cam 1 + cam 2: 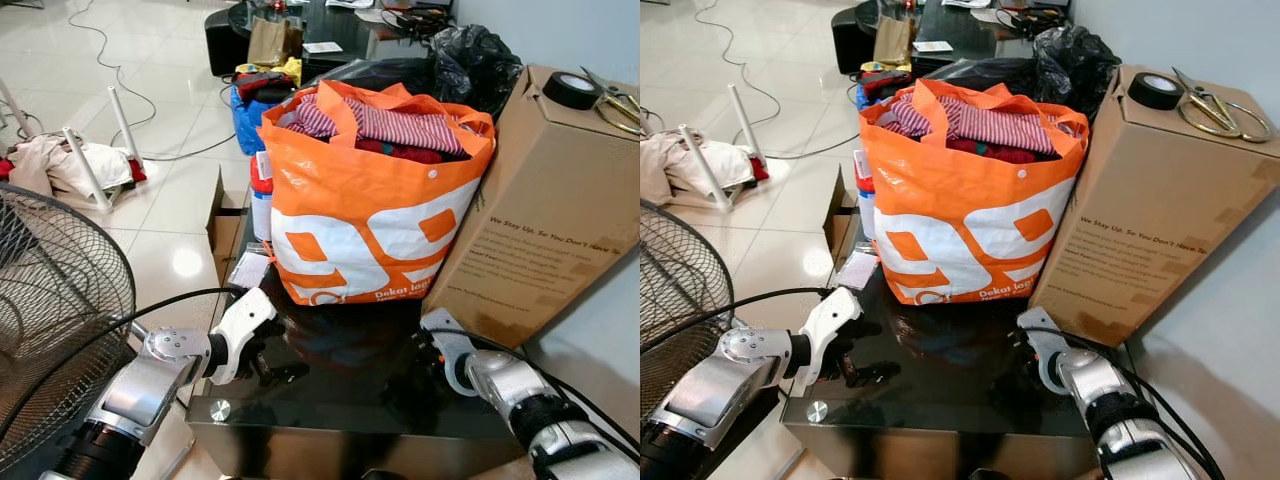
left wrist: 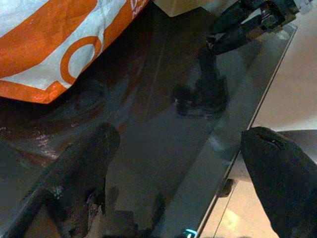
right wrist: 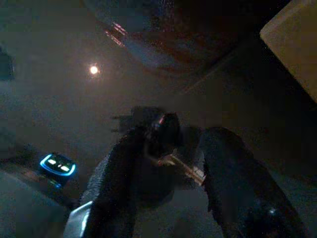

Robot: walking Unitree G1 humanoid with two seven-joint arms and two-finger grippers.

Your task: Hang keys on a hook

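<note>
- Right gripper [image 3: 168, 148] rests on the black glass table [image 1: 340, 400], fingers pinching the keys [image 3: 171, 148].
- Left gripper [image 2: 183, 188] hovers nearby, fingers spread.
- An orange bag [image 1: 370, 200] and cardboard box [image 1: 540, 200] crowd the table behind.

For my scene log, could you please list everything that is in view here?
Shopping bag: one, orange and white, stuffed with clothes, on the black glass table.
Cardboard box: one, brown, right of the bag.
Tape roll: one, black, on the box.
Scissors: one pair, on the box.
Fan: one, dark grille, left.
Keys: dark, between right gripper's fingers.
Left gripper: open, over the table.
Right gripper: at the keys.
</note>
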